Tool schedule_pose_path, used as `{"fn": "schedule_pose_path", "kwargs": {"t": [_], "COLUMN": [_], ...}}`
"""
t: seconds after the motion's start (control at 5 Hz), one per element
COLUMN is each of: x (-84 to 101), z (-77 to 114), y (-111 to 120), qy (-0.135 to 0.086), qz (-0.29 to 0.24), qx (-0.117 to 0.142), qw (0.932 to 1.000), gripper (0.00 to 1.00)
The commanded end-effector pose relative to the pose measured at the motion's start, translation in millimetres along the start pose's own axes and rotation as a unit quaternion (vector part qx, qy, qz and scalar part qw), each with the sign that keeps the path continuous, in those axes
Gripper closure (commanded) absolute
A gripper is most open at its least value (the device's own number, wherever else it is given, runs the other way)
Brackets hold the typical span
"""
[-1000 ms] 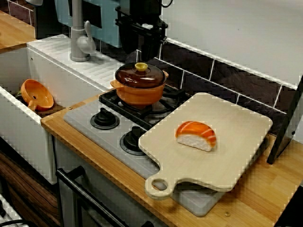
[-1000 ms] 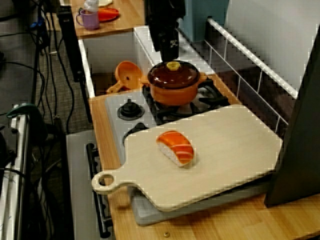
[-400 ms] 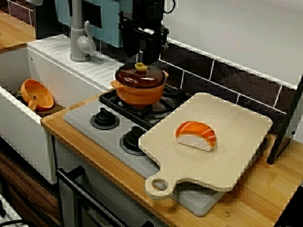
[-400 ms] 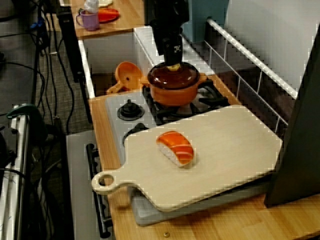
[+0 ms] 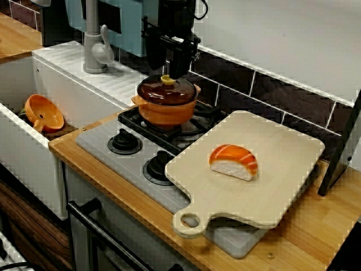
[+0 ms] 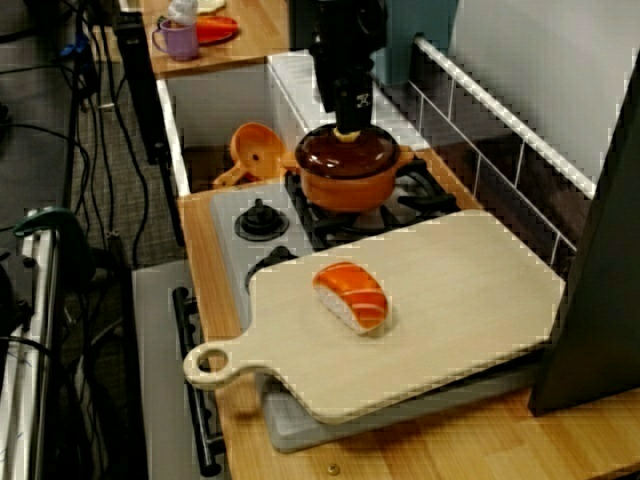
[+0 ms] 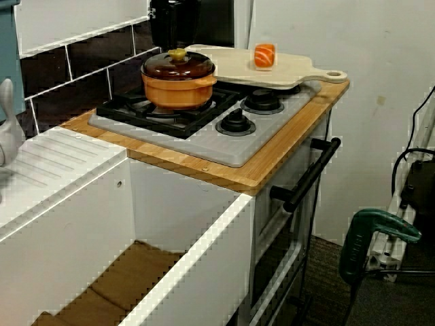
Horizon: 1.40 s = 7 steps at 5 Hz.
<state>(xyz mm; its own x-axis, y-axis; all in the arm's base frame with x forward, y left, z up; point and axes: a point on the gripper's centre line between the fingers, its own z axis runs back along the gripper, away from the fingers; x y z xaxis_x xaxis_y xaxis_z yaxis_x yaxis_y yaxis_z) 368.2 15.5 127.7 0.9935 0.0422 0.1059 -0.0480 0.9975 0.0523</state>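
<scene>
At the near edge of the table (image 5: 316, 226), a wooden cutting board (image 5: 271, 186) overlaps the right part of the hob (image 5: 96, 138) and carries 1 salmon sushi piece (image 5: 233, 161). At left, the sink (image 5: 22, 152) holds 1 orange scoop (image 5: 44, 113). Farther back, the orange pot (image 5: 167, 113) stands on the far burner. Its brown lid (image 5: 167, 91) is seated, so the contents are hidden. The tool (image 5: 171, 70) hangs directly over the yellow lid knob (image 5: 167, 79), and its fingers are open, though how wide their spacing is cannot be determined. Step in hand, by judgement: alignment at the knob. A grip there calls for fingers centred on it.
</scene>
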Motion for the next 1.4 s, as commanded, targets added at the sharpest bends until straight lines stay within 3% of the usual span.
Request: {"fn": "schedule_pose_path", "kwargs": {"t": [0.0,0.6,1.2], "x": [13.4,4.3,4.3], "z": [10.8,22.0,16.4], "y": [7.6,3.8,0.4], "qy": [-0.015,-0.014,-0.023], "qz": [0.015,0.023,0.038], "qx": [-0.005,-0.019,-0.013], "qw": [0.9997,0.9994,0.9989], "gripper": [0.0,0.0,0.0]}}
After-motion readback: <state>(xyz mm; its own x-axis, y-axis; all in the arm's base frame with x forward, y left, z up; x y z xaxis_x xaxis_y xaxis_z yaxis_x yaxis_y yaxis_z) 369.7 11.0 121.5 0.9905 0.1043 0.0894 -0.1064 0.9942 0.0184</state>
